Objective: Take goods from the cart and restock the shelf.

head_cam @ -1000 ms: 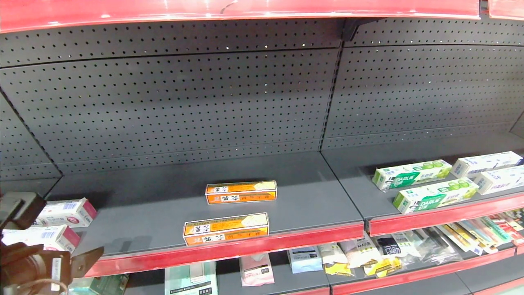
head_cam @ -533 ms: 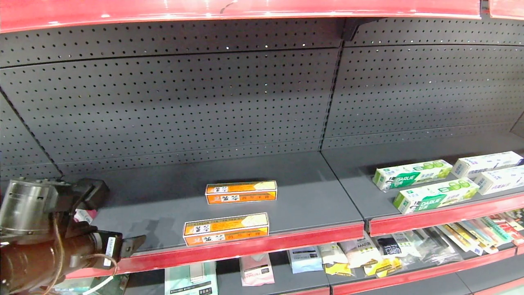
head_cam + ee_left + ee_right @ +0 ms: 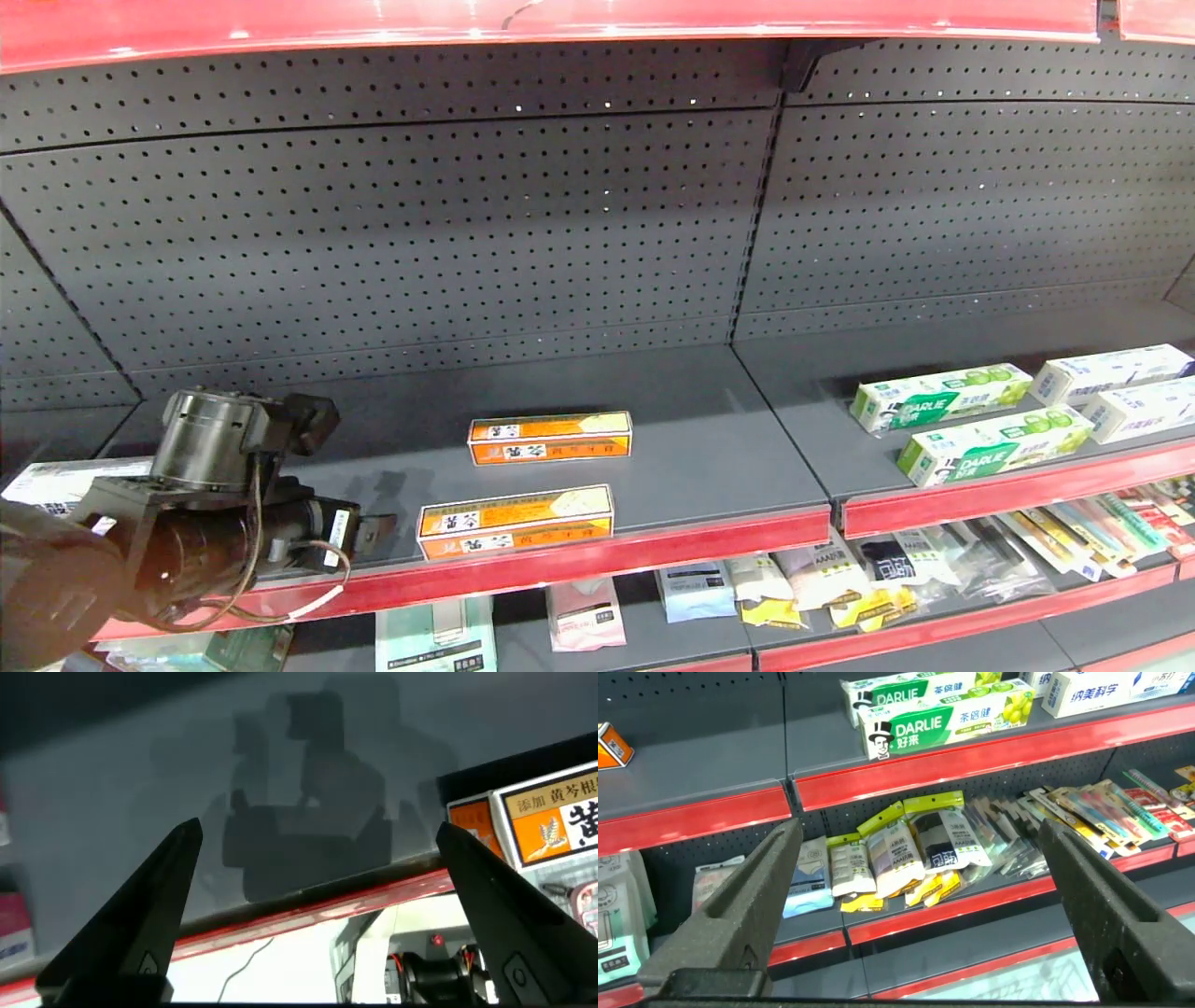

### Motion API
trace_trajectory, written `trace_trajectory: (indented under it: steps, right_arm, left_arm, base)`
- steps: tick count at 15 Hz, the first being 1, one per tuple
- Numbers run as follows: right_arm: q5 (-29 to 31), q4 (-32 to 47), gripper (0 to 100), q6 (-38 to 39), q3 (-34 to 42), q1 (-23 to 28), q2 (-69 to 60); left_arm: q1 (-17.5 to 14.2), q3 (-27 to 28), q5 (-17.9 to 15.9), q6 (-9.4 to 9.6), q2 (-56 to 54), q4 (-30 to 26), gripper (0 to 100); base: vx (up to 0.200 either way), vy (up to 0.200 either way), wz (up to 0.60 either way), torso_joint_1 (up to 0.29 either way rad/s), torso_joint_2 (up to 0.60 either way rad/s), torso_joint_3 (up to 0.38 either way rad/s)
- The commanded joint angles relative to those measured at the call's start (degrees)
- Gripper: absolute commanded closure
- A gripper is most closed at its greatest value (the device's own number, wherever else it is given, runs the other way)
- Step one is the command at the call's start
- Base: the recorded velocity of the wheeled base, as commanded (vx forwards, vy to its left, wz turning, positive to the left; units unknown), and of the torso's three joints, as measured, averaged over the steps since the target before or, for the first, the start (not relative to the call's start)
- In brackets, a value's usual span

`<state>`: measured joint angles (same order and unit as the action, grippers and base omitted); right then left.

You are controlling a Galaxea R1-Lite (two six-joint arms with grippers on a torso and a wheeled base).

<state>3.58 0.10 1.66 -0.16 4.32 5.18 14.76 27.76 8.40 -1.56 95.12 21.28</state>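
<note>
Two orange boxes lie on the grey shelf (image 3: 709, 448), one at the front edge (image 3: 515, 522) and one behind it (image 3: 549, 438). My left gripper (image 3: 372, 532) hangs just left of the front orange box, at the shelf's red front lip. It is open with nothing between its fingers (image 3: 140, 933). In the left wrist view the front orange box (image 3: 551, 812) sits beside one finger, above the red lip (image 3: 308, 905). My right gripper (image 3: 920, 826) is open and empty, out in front of the lower shelves.
Green boxes (image 3: 938, 397) and white boxes (image 3: 1111, 371) fill the right shelf bay. A white box (image 3: 56, 481) shows behind my left arm. Packets and toothbrushes (image 3: 1102, 803) line the lower shelf. Bare shelf lies between the orange and green boxes.
My left arm has moved right along the shelf front, toward the front orange box, and now covers the pink-and-white boxes at the far left. The boxes have not moved.
</note>
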Motion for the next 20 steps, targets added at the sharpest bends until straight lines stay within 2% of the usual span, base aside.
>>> trace_trajectory:
  steps: [1, 5, 9, 13, 20]
  right_arm:
    - [0.0, 0.0, 0, 0.0, 0.0, 0.0, 0.1]
    - [0.0, 0.0, 0, 0.0, 0.0, 0.0, 0.1]
    - [0.0, 0.0, 0, 0.0, 0.0, 0.0, 0.1]
    - [0.0, 0.0, 0, 0.0, 0.1, 0.0, 0.1]
    - [0.0, 0.0, 0, 0.0, 0.0, 0.0, 0.1]
  left_arm:
    - [0.7, 0.4, 0.0, -0.02, 2.1, 0.0, 0]
    - [1.0, 1.3, 0.2, -0.02, 3.9, 0.6, 0]
    - [3.0, 2.1, 0.2, -0.02, 4.6, 0.8, 0]
    - [3.3, 2.6, 0.3, -0.02, 5.7, 2.8, 0]
    - [4.2, 2.7, 0.3, -0.02, 5.8, 2.8, 0]
  base:
    - [0.000, 0.000, 0.00, 0.000, 0.00, 0.000]
    - [0.000, 0.000, 0.00, 0.000, 0.00, 0.000]
    - [0.000, 0.000, 0.00, 0.000, 0.00, 0.000]
    - [0.000, 0.000, 0.00, 0.000, 0.00, 0.000]
    - [0.000, 0.000, 0.00, 0.000, 0.00, 0.000]
